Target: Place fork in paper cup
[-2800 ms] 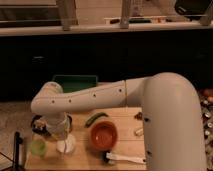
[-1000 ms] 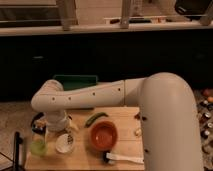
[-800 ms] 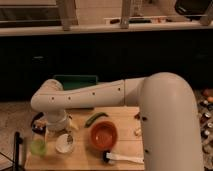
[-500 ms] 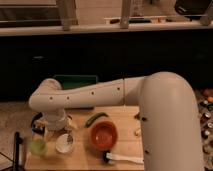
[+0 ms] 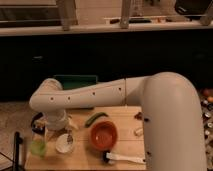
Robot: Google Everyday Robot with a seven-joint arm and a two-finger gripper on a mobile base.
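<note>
The paper cup (image 5: 65,143), small, white and round, stands near the front left of the wooden table (image 5: 125,145). My gripper (image 5: 64,131) hangs from the white arm (image 5: 90,95) just above and behind the cup, and the wrist mostly hides it. No fork shows clearly in the gripper or in the cup. A white-handled utensil with a dark end (image 5: 124,159) lies at the table's front; I cannot tell whether it is the fork. A translucent light-green cup (image 5: 38,147) stands left of the paper cup.
An orange bowl (image 5: 103,135) sits right of the paper cup, with a long green vegetable (image 5: 96,118) behind it. A green bin (image 5: 75,81) stands behind the table. Small items (image 5: 138,131) lie near the right edge. A dark object (image 5: 36,123) is at the left.
The wrist has shifted slightly up and to the left, so more of the paper cup shows. The other objects have not moved.
</note>
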